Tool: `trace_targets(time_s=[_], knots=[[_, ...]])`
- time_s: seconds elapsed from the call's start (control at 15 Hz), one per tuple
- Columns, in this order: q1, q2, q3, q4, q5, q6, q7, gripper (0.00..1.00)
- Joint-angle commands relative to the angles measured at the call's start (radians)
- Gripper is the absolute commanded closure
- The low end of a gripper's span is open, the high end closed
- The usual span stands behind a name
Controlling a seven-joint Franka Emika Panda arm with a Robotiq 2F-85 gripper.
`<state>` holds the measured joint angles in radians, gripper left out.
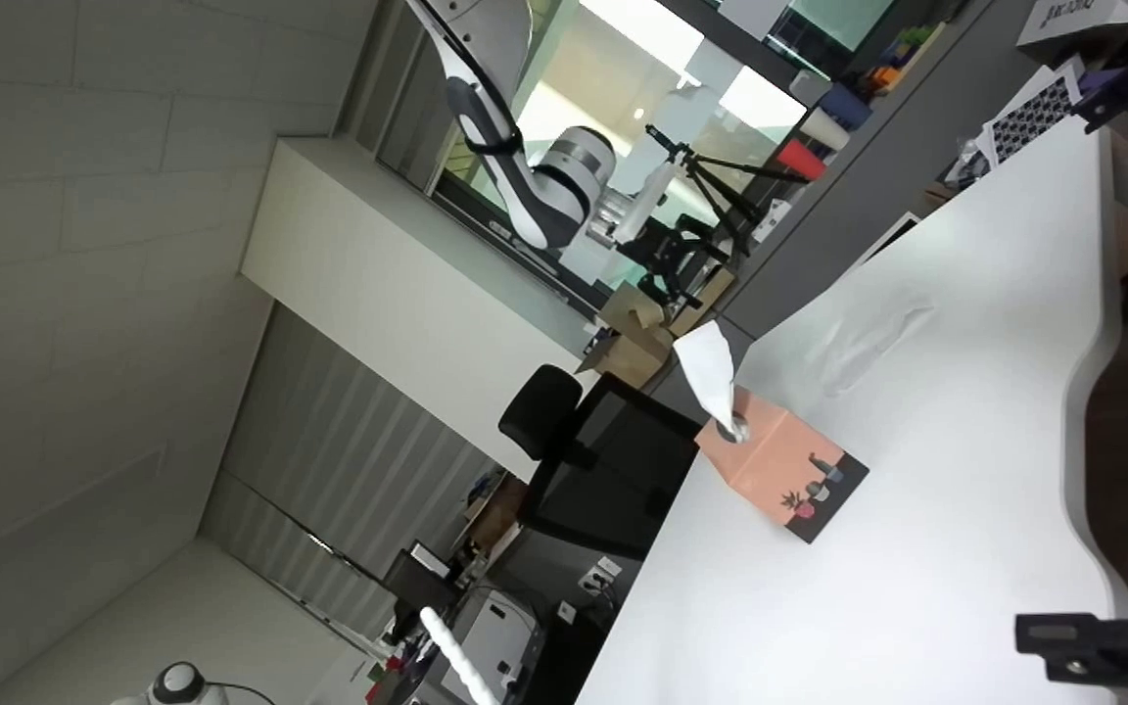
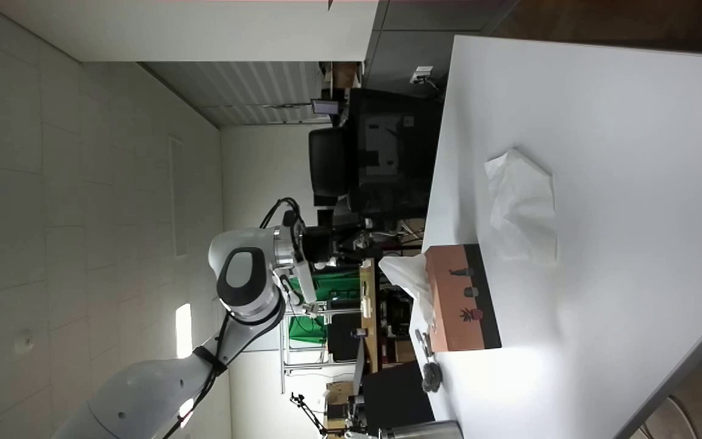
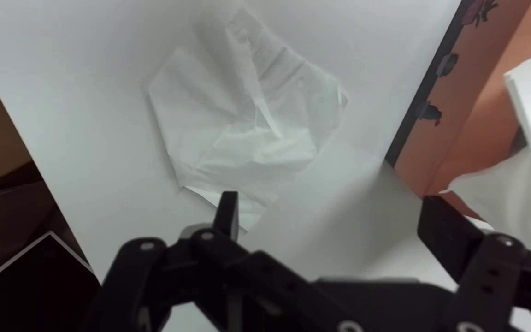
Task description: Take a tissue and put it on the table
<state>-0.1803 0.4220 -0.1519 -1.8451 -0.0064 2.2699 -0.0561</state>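
A white tissue lies spread and wrinkled flat on the white table (image 1: 965, 548). The tissue shows in both exterior views (image 1: 872, 343) (image 2: 521, 210) and in the wrist view (image 3: 256, 124). The orange tissue box (image 1: 779, 460) (image 2: 457, 299) stands beside it, with a dark lower edge and plant drawings. It is at the right in the wrist view (image 3: 468, 120). Another tissue (image 1: 707, 367) (image 2: 411, 277) sticks up out of the box's opening. My gripper (image 3: 334, 216) is open with nothing between its fingers. It hangs above the table, apart from the flat tissue and the box (image 2: 354, 241).
A black office chair (image 1: 608, 470) stands at the table's far edge. A dark object (image 2: 431, 375) lies on the table near the box in an exterior view. A metal cylinder (image 2: 424, 430) stands near that edge. A black bracket (image 1: 1078, 646) is at the table's near edge.
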Motion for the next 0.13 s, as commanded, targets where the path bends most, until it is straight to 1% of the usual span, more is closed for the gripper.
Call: trace_targets(time_s=[0.0, 0.07], knots=[[0.0, -0.016, 0.005, -0.008, -0.004, -0.008, 0.004, 0.0], [0.002, -0.026, 0.005, -0.017, -0.005, -0.009, 0.005, 0.0]])
